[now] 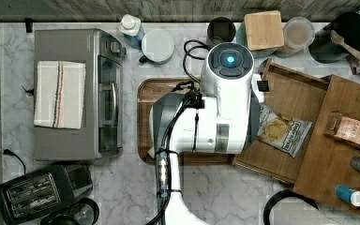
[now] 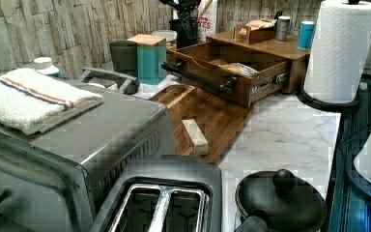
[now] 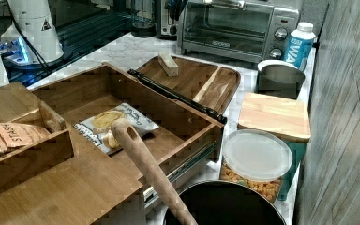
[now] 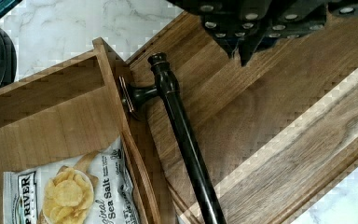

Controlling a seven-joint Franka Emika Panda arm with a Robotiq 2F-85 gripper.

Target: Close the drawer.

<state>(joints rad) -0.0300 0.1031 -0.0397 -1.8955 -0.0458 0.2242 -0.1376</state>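
The gripper (image 4: 242, 44) is hovering with fingers nearly closed, holding nothing, above the walnut tray (image 4: 279, 116). Just beside them, the black bar handle (image 4: 184, 135) is fronting the open drawer (image 4: 51, 116) holding a chip bag (image 4: 70, 191). Approach seems underway; next, pushing the handle inward.

The top view looks straight down over the marble counter (image 1: 122, 187). The left view sits low beside the toaster oven (image 2: 77, 140), facing the open drawer (image 2: 232, 72). The right view faces back from behind it. The wrist view hovers close above its handle (image 4: 186, 140).
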